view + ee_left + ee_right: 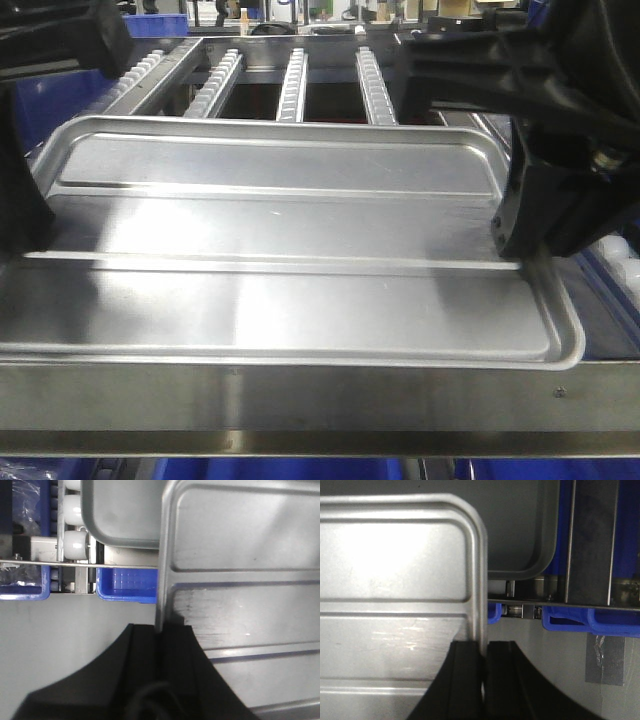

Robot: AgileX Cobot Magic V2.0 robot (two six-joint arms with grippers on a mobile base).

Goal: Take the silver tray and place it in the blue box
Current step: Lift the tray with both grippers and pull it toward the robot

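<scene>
The silver tray fills the front view, held level in the air and close to the camera, its recessed centre panel and two long ridges showing. My left gripper is shut on the tray's left rim. My right gripper is shut on the tray's right rim; it also shows as a black body at the tray's right edge. Blue boxes lie below: one under the left side, others under the right side.
A roller conveyor rack stands behind the tray. A metal frame bar crosses below the tray's front edge. A second grey tray sits on the rack beneath; it also shows in the right wrist view. White rollers line the rack.
</scene>
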